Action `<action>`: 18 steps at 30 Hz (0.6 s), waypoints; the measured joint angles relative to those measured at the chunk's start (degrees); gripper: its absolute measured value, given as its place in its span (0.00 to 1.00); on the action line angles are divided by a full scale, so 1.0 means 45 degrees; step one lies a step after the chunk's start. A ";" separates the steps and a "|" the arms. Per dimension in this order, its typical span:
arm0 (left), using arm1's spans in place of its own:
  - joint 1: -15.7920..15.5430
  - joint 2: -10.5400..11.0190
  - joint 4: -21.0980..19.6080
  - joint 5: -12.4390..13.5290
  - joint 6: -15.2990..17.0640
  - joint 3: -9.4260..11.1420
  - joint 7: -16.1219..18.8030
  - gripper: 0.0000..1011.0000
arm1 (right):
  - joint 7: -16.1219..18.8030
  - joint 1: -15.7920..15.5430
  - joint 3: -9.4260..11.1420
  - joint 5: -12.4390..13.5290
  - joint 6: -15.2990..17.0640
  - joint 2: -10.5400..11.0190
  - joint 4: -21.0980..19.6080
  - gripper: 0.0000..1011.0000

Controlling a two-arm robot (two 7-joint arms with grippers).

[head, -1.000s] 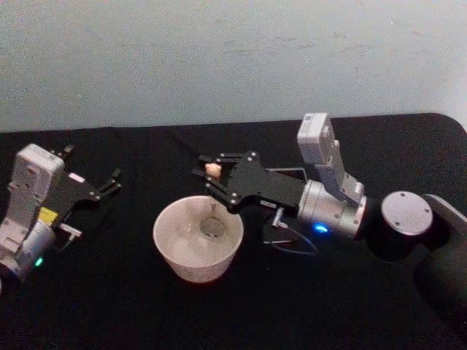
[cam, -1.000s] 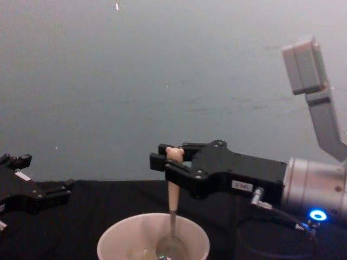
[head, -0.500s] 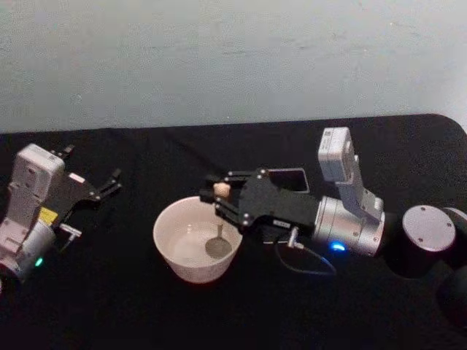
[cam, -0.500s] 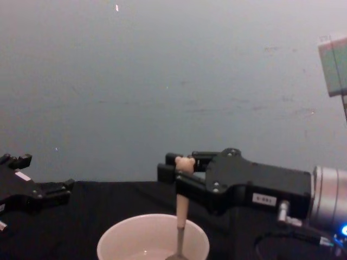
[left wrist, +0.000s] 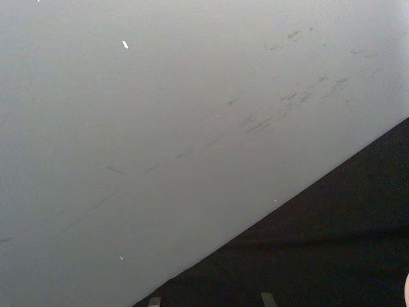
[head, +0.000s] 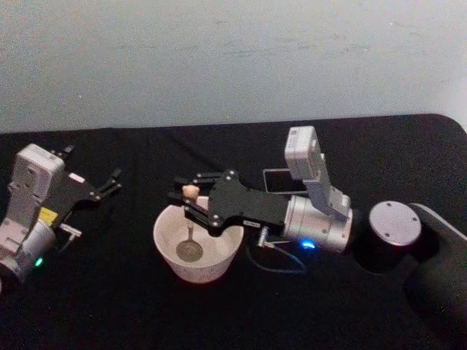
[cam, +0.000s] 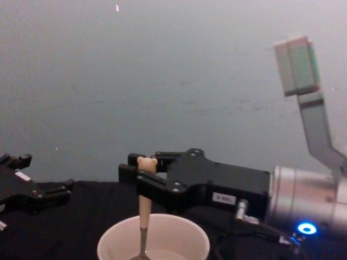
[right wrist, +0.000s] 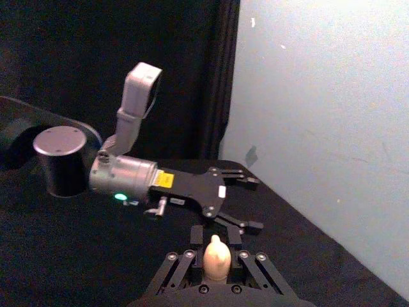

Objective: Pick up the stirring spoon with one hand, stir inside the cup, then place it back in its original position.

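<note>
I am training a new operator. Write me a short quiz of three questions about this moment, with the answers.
1. True or false: the right gripper is shut on the stirring spoon.
2. Where is the spoon's metal bowl? A: inside the cup; B: lifted above its rim; C: lying beside it.
3. Fill in: the left gripper, parked left of the cup, is ___ (open or shut).
Key: 1 true; 2 A; 3 open.

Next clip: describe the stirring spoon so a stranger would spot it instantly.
On the black table, find the cream-white cup near the middle. The stirring spoon stands in it, pinched by the right claw; the left claw idles far left. Unlike the black claws and round cup, it is slim and beige, topped by a bear head.
</note>
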 joint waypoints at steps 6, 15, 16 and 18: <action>0.0000 0.0000 0.0000 0.0000 0.0000 0.0000 0.0000 0.99 | -0.0264 0.0502 0.0002 -0.0206 -0.0247 -0.0451 0.0871 0.21; 0.0001 0.0000 -0.0001 0.0000 0.0000 0.0001 0.0000 0.99 | -0.0576 0.0716 0.0250 -0.0428 -0.0359 -0.0564 0.1369 0.21; 0.0000 0.0000 0.0000 0.0000 0.0000 0.0000 0.0000 0.99 | -0.0586 0.0716 0.0274 -0.0434 -0.0360 -0.0561 0.1371 0.21; 0.0001 0.0000 0.0000 0.0000 0.0000 0.0001 0.0000 0.99 | -0.0608 0.0707 0.0341 -0.0444 -0.0361 -0.0547 0.1369 0.21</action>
